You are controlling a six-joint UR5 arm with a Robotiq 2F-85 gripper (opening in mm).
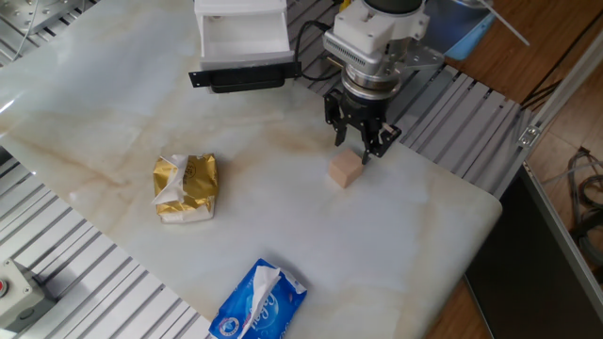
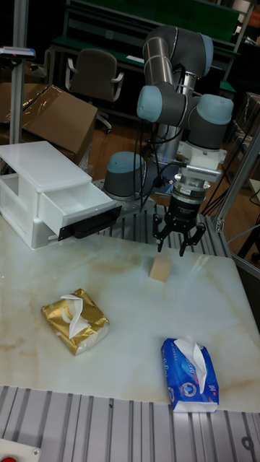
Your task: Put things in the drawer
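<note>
Claw (image 1: 361, 144): fingers spread, nothing between them, hanging just above and behind the cube (image 2: 178, 245).
Cube (image 1: 346, 170): pale wood, flat on the marble table (image 1: 415, 245), untouched, just beside the claw (image 2: 160, 268).
Drawer (image 2: 81, 209): pulled open at the table's far edge, black front facing out (image 1: 243, 42).
Gold packet (image 1: 186, 187): lies well apart from the cube.
Blue tissue pack (image 2: 190, 375): near the front edge.
</note>
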